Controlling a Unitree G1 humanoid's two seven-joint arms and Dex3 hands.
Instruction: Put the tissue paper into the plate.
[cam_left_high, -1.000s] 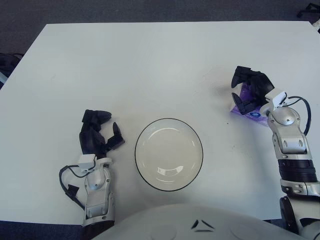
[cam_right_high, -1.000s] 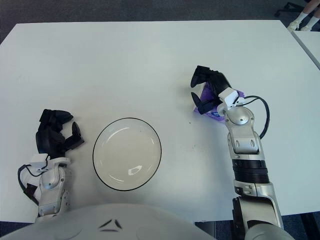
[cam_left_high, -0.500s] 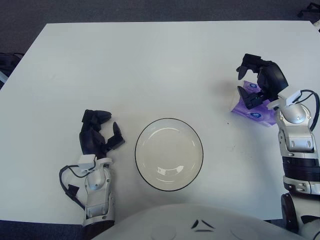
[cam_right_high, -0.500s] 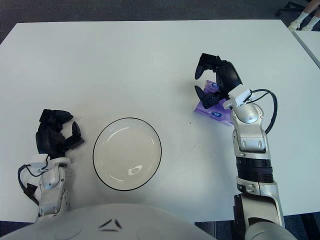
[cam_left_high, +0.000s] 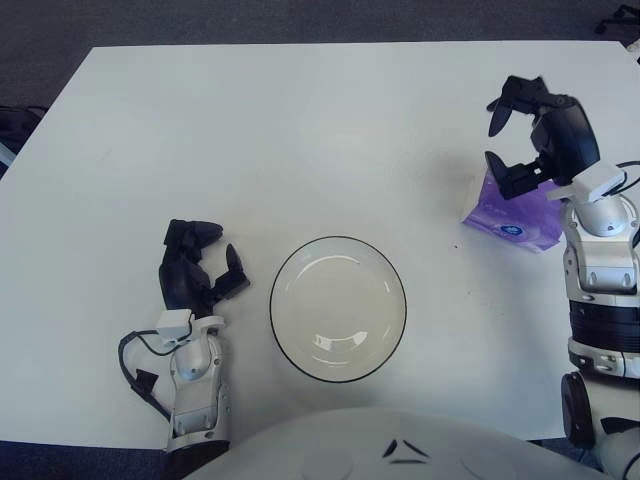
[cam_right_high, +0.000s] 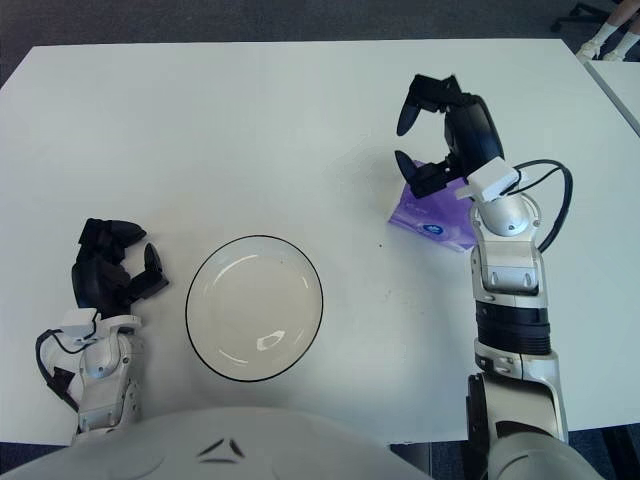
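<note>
Listed, largest first: white table (cam_left_high: 300, 130); round plate (cam_left_high: 338, 309) with a dark rim, near the front edge, holding nothing. Right hand (cam_left_high: 535, 130) above the far end of the pack, fingers spread, gripping nothing; whether a fingertip touches it is unclear. Left hand (cam_left_high: 195, 270) just left of the plate, fingers loosely curled, empty. Purple tissue pack (cam_left_high: 515, 215) well right of the plate, long axis running left-right, slightly skewed.
</note>
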